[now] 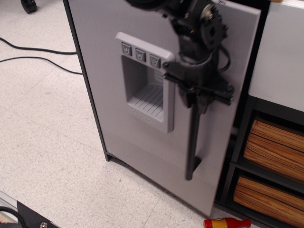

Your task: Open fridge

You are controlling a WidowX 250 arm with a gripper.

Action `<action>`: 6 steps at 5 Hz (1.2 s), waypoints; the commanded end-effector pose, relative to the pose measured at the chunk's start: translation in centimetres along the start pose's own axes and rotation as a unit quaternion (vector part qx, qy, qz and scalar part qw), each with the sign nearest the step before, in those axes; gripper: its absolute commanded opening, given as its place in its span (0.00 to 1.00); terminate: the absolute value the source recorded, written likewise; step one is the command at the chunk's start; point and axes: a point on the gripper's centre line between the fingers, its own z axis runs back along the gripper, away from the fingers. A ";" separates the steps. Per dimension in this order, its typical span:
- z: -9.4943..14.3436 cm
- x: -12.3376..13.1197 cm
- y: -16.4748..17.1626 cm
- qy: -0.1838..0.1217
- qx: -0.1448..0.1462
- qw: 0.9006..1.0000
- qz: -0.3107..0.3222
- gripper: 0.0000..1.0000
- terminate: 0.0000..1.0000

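Note:
The toy fridge has a dark frame and a light grey door with a moulded three-button dispenser recess. The door stands partly swung out, its right edge away from the frame. A vertical black bar handle runs down the door's right side. My black gripper comes in from above and is shut on the top part of the handle, fingers pressed on both sides of the bar.
A white-fronted cabinet with wood-grain drawers stands right of the fridge. A red and yellow toy bottle lies on the floor at the bottom. Black cables cross the floor at the left.

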 end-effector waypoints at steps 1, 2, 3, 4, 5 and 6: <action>2.3 -1.7 0.3 -0.025 -0.001 0.999 -0.026 0.00 0.00; 2.3 -1.9 1.1 0.011 0.006 1.000 0.010 1.00 0.00; 1.8 -3.5 1.6 0.028 0.040 0.999 0.005 1.00 0.00; 0.9 -5.5 1.5 0.037 0.042 0.998 -0.016 1.00 0.00; -1.2 -7.0 -1.4 0.079 0.017 0.995 -0.065 1.00 0.00; -3.2 -5.9 -4.3 0.069 -0.002 0.996 -0.064 1.00 0.00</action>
